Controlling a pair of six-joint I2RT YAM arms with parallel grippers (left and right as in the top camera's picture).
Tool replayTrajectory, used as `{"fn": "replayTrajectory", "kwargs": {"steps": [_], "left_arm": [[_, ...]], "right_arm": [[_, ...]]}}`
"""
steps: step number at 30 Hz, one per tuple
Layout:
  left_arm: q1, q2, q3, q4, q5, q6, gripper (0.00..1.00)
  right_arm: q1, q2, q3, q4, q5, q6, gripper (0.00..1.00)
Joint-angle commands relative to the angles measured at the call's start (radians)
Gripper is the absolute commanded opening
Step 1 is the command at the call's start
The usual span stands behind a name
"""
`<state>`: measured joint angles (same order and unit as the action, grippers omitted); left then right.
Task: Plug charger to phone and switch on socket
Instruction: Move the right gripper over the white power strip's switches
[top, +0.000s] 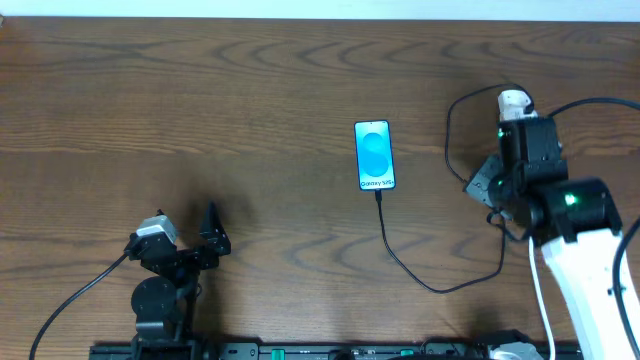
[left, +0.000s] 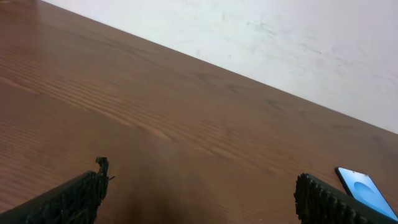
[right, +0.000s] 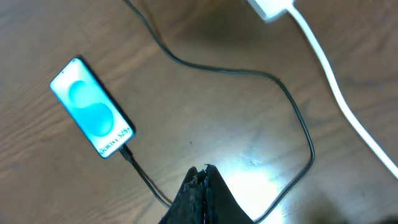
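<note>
1. The phone (top: 374, 155) lies flat on the table (top: 200, 100), just right of the middle of the overhead view. Its blue screen faces up and its short edges point to the top and bottom of the frame.
2. The charger (top: 400, 262) has its small plug tip touching the lower short edge of the phone. The plug looks seated in the port, though it is too small to be sure. From there the thin black cable runs down and to the right and loops along the lower right. It then climbs in a curve to the upper right, where it passes behind the right arm (top: 575, 230).
3. The socket (top: 514, 100) shows only as a rounded white end at the upper right of the overhead view. The rest is under the right arm, and its switches cannot be seen.
4. In the right wrist view, a white piece with a white cord (right: 336, 93) sits at the top right edge.
5. The left pincer (left: 200, 177) stands wide, its two black fingers far apart at the bottom corners of its view, holding nothing. It hovers over bare table at the lower left of the overhead view, well apart from the phone.
6. The right pincer (right: 202, 177) is closed tight, finger against finger, with nothing between. It hangs above the table at the bottom centre of its view, inside the loop of the cable.
</note>
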<state>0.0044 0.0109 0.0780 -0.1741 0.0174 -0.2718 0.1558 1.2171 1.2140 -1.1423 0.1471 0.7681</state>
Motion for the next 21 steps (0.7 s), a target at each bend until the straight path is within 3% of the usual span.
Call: {"fn": "replayTrajectory", "kwargs": {"steps": [1,10,21], "left_arm": [[-0.004,-0.006,-0.020,-0.019,0.001,0.009,0.98],[-0.004,-0.006,-0.020,-0.019,0.001,0.009,0.98],[-0.004,-0.006,-0.020,-0.019,0.001,0.009,0.98]], "right_arm": [[-0.057,0.068,0.094,-0.045,-0.037,0.032,0.01],[-0.226,0.388,0.465,-0.288,-0.034,0.032,0.01],[-0.382,0.703,0.721,-0.332,-0.067,0.046,0.01]]}}
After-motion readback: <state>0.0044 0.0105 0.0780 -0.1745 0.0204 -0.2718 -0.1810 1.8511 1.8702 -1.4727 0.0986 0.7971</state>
